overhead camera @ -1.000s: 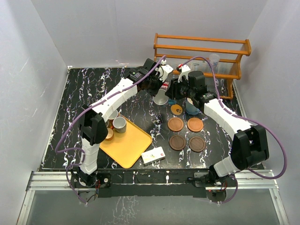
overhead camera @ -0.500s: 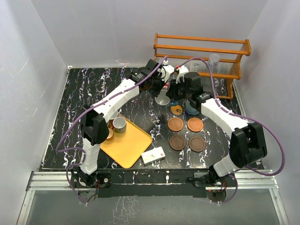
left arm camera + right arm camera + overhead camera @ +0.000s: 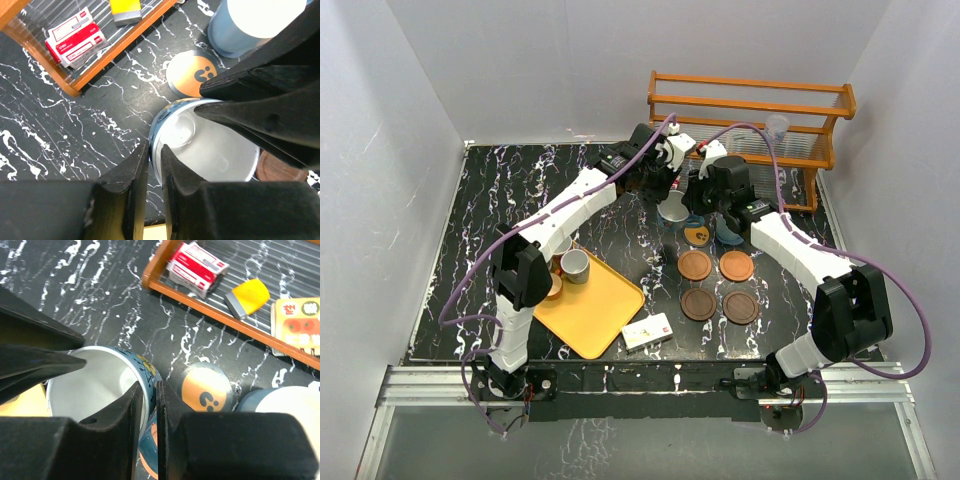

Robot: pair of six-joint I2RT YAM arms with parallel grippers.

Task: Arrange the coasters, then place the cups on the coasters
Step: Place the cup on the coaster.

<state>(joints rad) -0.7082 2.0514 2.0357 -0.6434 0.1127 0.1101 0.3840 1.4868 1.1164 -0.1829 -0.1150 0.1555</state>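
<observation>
Now our right gripper (image 3: 151, 390) pinches the blue-patterned cup (image 3: 95, 380) by its rim. Our left gripper (image 3: 155, 157) straddles the opposite rim; we cannot tell whether it clamps. The cup is near the desk's (image 3: 520, 190) far edge, beside an orange coaster (image 3: 205, 387).

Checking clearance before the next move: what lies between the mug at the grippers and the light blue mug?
An orange coaster lies flat between the mug and the light blue mug, clearest in the right wrist view.
</observation>
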